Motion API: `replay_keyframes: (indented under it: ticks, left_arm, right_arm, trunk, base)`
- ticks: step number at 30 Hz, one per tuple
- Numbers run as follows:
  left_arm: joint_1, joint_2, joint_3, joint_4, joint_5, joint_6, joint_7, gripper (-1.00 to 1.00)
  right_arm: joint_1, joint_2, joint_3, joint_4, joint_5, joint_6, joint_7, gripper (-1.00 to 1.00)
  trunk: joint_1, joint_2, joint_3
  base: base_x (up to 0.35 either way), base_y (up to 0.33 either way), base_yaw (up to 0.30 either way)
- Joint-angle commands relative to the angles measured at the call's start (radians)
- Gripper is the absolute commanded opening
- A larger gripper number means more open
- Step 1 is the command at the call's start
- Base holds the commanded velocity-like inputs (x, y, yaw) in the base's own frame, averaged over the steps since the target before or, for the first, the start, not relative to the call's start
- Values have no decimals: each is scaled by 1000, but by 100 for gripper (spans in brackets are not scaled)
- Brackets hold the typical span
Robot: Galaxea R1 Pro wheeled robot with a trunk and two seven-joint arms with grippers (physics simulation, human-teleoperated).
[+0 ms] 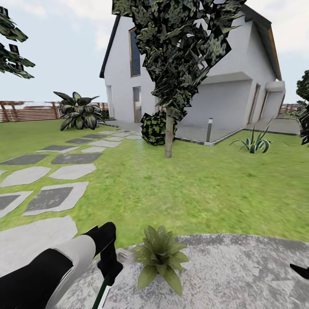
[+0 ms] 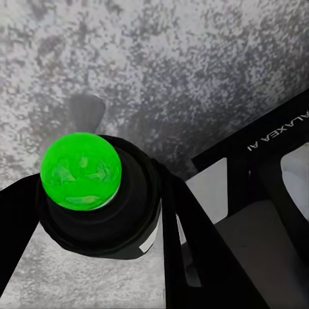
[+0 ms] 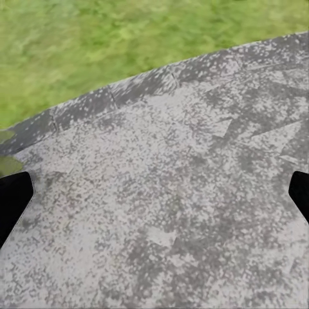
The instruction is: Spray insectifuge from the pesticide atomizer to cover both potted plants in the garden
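One low rosette of broad pointed olive-green leaves, a potted plant [image 1: 161, 257], sits at the 6 o'clock edge of the head view, on the grey speckled round patio [image 1: 240, 270] just inside its border with the green lawn [image 1: 193, 180].

Left gripper [image 1: 109, 268] at 7 o'clock, just beside the plant, pointing down. It is clamped on the slim dark green pesticide atomizer [image 1: 102, 296], whose body hangs below the fingers. Left wrist view: atomizer [image 2: 96, 193] seen end-on, bright green round cap facing the camera, black fingers [image 2: 193, 244] pressed against both sides, patio [image 2: 193, 71] beneath.

Right gripper [image 3: 154, 193]: two dark fingertips [image 3: 13, 199] at opposite frame edges, spread wide, nothing between them, patio [image 3: 167, 212] below.

Background, head view: white gabled house [image 1: 223, 81] at 12–1 o'clock, dark-leaved tree [image 1: 180, 51] at 12, grey stepping stones [image 1: 56, 197] at 9–10, grey bollard lamp [image 1: 209, 130] by the house.
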Motion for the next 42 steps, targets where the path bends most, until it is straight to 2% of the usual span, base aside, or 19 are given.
replay_keyframes:
  ticks: [1,11,17,30,42]
  left_arm:
    - [0,0,1,-1,-11,4,-9,-100]
    - [0,-8,0,-1,-11,3,-9,-100]
    - [0,-8,0,-1,-11,3,-9,-100]
    - [0,-8,-1,-1,-11,4,-8,-100]
    - [7,-7,-2,18,-11,2,-8,-100]
  right_arm:
    - [-1,0,-2,-1,9,4,10,100]
    - [-1,0,-2,-1,9,3,9,100]
    - [-1,0,-2,-1,9,4,10,100]
    - [-1,-1,-2,-1,9,4,10,100]
    - [-1,-1,-2,-1,9,4,10,100]
  trunk:
    - [0,-1,-1]
    - [0,-1,-1]
    - [0,-1,-1]
    - [0,-1,-1]
    - [0,-1,-1]
  base:
    - [0,0,255]
    - [0,-12,256]
    - [0,-286,211]
    - [0,-211,11]
    - [0,-38,0]
